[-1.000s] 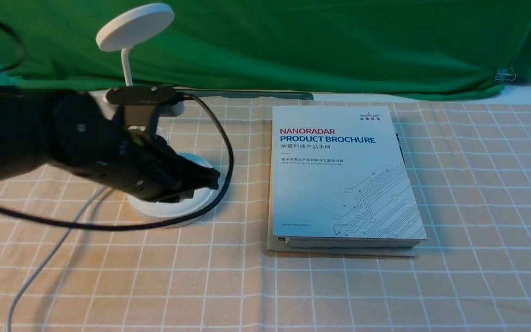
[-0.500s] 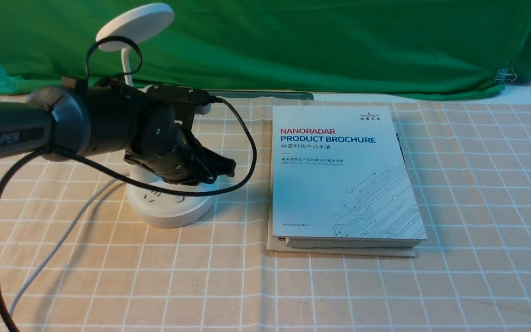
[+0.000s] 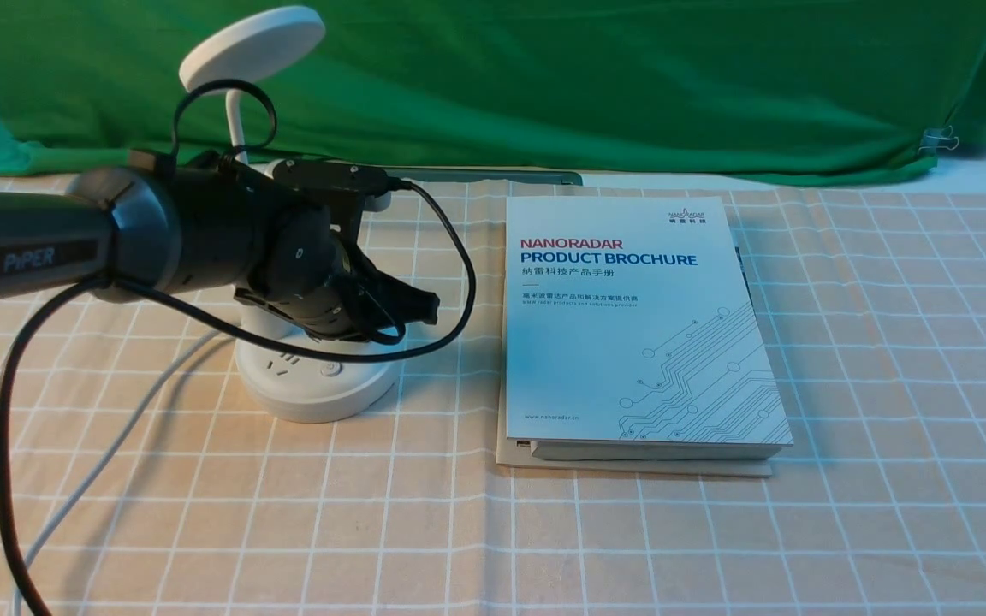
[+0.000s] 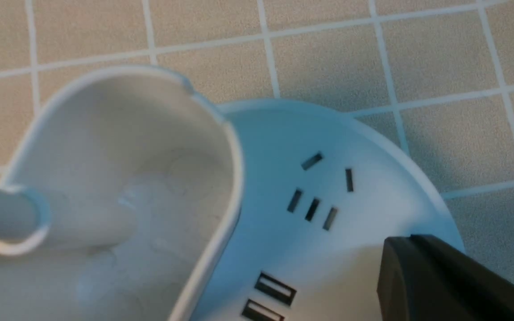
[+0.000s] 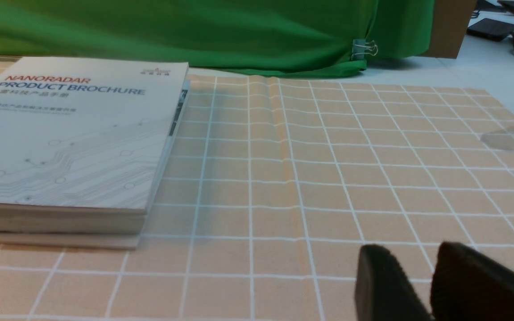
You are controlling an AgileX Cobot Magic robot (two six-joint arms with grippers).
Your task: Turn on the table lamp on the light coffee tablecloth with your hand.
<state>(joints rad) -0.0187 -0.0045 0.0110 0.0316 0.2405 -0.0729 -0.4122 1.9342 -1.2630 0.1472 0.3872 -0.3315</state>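
plainly, a green backdrop [image 3: 544,85] closes off the far side of the room, and in front of it the light coffee tablecloth [image 3: 647,539] spreads wide, with soft creases through its white grid. the table lamp [image 3: 253,47] stands upright on the cloth's left part, and the stacked brochure [image 3: 630,342] lies to its right. the disc head shows no clear glow, so i judge the lamp is yet to be lit and the step in hand is lining up a press. the left gripper [image 4: 411,240] is over the round socket base [image 3: 313,398], its fingertips seemingly together with nothing between them; whether they touch the base, i cannot tell. the right gripper [image 5: 413,254] is slightly parted and holds nothing. next, the closed tips likely need to settle squarely on the right small button [image 3: 330,370] and push straight down, without nudging the pen cup [image 4: 150,178].
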